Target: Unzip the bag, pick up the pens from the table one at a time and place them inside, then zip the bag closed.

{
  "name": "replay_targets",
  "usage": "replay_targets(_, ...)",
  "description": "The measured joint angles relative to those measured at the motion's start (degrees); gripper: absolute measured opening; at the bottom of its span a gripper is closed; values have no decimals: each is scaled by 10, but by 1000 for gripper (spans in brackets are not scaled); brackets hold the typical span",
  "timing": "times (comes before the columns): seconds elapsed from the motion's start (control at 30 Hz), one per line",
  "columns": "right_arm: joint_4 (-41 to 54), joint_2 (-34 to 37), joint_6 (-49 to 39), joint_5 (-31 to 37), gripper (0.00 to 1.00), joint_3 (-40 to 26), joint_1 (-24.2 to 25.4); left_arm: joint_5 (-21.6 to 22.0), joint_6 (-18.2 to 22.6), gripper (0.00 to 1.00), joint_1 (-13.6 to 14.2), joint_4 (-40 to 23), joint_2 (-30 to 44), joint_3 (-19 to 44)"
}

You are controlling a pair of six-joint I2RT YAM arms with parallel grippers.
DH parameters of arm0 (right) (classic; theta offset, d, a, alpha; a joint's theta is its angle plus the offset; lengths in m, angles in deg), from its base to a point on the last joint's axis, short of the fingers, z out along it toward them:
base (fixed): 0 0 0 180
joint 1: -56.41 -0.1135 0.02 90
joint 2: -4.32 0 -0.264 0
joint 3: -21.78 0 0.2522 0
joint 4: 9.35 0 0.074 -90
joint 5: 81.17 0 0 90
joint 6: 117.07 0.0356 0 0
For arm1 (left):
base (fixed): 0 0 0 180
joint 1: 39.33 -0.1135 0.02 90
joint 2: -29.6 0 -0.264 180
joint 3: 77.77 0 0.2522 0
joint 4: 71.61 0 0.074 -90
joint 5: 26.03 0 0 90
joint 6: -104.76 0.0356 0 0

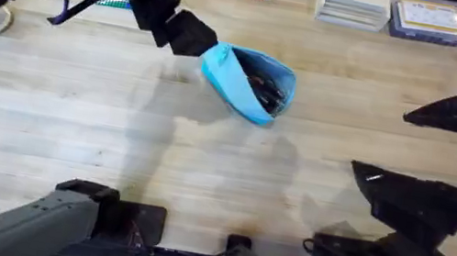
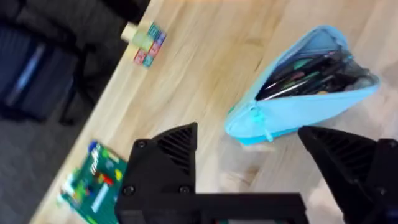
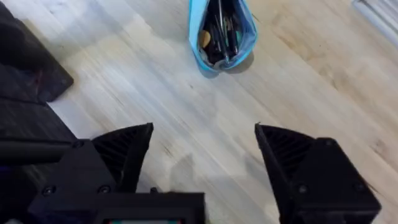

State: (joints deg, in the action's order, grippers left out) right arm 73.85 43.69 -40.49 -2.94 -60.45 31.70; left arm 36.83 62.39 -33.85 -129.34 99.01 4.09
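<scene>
Both grippers, left [image 2: 249, 180] and right [image 3: 205, 168], gape empty, since the pens [image 1: 265, 89] already fill the unzipped bag [image 1: 245, 82] upper-centre, awaiting zipping.

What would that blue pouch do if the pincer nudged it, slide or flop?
Probably sag: the bag looks like soft fabric, its mouth gaping unevenly around the pens. It would likely slide across the smooth table rather than roll. A hard shove might spill pens.
</scene>
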Motion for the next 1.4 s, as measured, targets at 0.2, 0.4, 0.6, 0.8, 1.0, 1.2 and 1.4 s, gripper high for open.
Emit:
replay_targets(0.2,0,0,48,0,998,0,0,13,-86,993,-38,-1,0,0)
replay_targets(0.4,0,0,69,0,998,0,0,15,-115,993,-47,-6,0,0)
replay_targets(0.6,0,0,106,0,998,0,0,15,-122,993,-47,-6,0,0)
replay_targets(0.8,-5,11,148,0,997,0,0,15,-158,994,-50,-9,0,0)
replay_targets(1.0,-19,58,191,0,998,0,0,15,-177,994,-91,-27,0,0)
replay_targets(1.2,-33,119,236,0,998,0,0,15,-182,994,-141,-50,0,0)
replay_targets(1.4,-71,178,274,0,997,0,-20,14,-182,993,-187,-56,0,0)
